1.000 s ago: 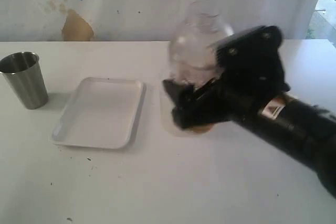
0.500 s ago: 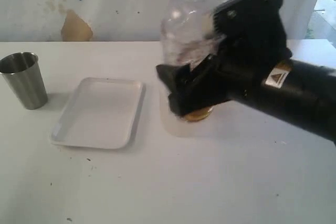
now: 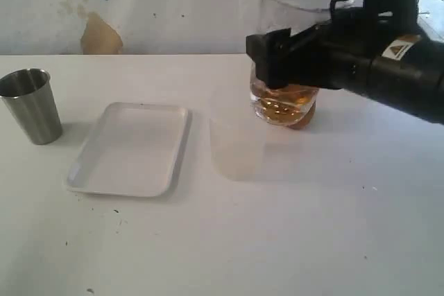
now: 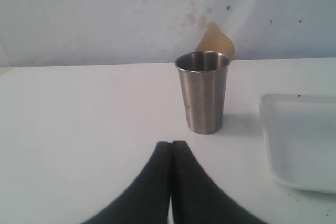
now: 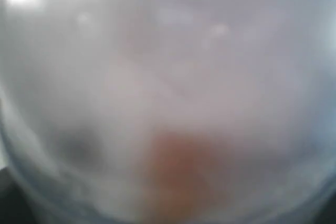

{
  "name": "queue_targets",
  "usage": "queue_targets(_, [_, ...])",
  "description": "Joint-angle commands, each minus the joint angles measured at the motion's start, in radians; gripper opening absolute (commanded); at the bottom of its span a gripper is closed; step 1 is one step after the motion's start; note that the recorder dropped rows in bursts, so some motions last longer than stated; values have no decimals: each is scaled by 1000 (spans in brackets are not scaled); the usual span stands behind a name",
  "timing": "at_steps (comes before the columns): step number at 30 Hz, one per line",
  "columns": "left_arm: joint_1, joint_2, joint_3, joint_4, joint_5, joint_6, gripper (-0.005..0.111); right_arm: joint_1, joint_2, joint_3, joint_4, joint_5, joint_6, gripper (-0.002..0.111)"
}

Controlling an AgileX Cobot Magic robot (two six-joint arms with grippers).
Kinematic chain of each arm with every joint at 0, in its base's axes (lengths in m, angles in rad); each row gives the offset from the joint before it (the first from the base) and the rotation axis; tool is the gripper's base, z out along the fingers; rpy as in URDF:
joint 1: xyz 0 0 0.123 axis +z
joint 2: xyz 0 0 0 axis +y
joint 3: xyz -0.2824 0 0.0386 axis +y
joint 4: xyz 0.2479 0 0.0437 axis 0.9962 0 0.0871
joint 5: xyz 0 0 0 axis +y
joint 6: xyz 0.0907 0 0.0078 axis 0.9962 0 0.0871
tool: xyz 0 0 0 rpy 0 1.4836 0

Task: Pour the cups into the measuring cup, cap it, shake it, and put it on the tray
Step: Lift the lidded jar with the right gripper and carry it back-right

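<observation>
**Right claw clamped on the measuring cup; left claw shut and idle**

In the exterior view we see the right claw [image 3: 281, 60] gripping the measuring cup [image 3: 283, 102] around its middle, one black finger [image 3: 267, 57] across the near side of the clear wall. The cup hangs upright above the right side of the white surface [image 3: 277, 240], and its top runs out of the picture. Amber liquid [image 3: 281, 96] fills its lower part. Its base hangs well clear of the surface. A reddish-brown shape [image 3: 307, 117] shows at the cup's base on the side towards the arm; we cannot make out what it is.

Just beside the cup, towards the tray, a frosted plastic cup [image 3: 236, 147] stands upright on the surface, apart from the claw. The tray [image 3: 132, 147] lies flat further left, with nothing on it. The steel tumbler [image 3: 31, 105] stands upright at the far left, apart from the tray.

In the right wrist view we get only a blur: the clear vessel fills the picture, with a reddish smear low in it.

In the left wrist view the left claw [image 4: 170, 182] has its fingers pressed together, holding nothing. It sits low over the surface, well short of the tumbler, with a corner of the tray to one side.
</observation>
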Motion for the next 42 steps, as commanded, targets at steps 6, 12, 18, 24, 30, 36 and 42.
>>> queue_targets(6, [-3, -4, 5, -11, 0, -3, 0, -70, -76, -8, 141, -36, -93, 0])
queue_targets(12, [-3, -4, 5, -11, 0, -3, 0, -4, -106, 11, 39, -11, -205, 0])
queue_targets(18, [-3, -4, 5, -11, 0, -3, 0, -149, -95, -77, 170, 185, -224, 0])
queue_targets(24, [-3, -4, 5, -11, 0, -3, 0, -152, -138, -26, 315, -141, -313, 0])
queue_targets(30, [-3, -4, 5, -11, 0, -3, 0, -220, -103, -56, 288, 81, -485, 0])
queue_targets(36, [-3, -4, 5, -11, 0, -3, 0, -272, -33, -47, 288, 20, -684, 0])
queue_targets(42, [-3, -4, 5, -11, 0, -3, 0, -282, 88, -50, 288, -33, -771, 0])
